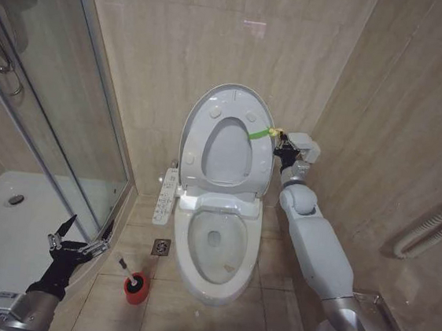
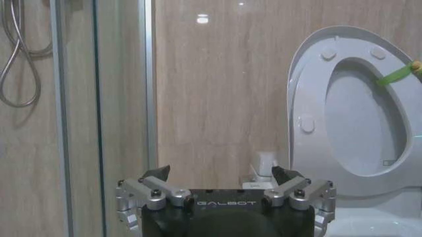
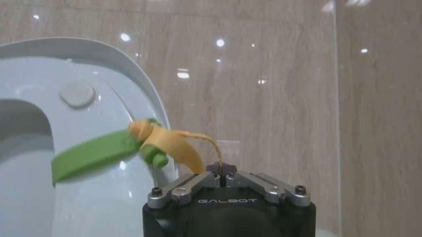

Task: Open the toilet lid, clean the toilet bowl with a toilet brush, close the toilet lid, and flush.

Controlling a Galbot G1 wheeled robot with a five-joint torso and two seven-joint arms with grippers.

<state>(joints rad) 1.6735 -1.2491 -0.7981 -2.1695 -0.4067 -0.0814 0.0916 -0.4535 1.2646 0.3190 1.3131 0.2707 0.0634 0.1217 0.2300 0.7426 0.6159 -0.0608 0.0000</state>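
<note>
Taking the toilet bowl [image 1: 214, 248] as my landmark: its basin lies open on the tiled floor. Behind it the toilet lid [image 1: 230, 97] and the ring-shaped seat [image 1: 227, 146] both stand upright against the beige wall. My right fingers [image 1: 285, 143] are up at the seat's right edge, well above the bowl. They are pressed together [image 3: 223, 170] on a thin yellow string that runs to the green-yellow tag [image 3: 125, 150] on the seat. My left fingers [image 1: 81, 232] hang low to the left of the bowl, just beside the glass shower door [image 1: 53, 108]. They are spread wide [image 2: 224, 175] with nothing between them. The toilet brush [image 1: 132, 276] stands in its red holder [image 1: 137, 289] on the floor, close to the bowl's front left, between it and my left fingers.
</note>
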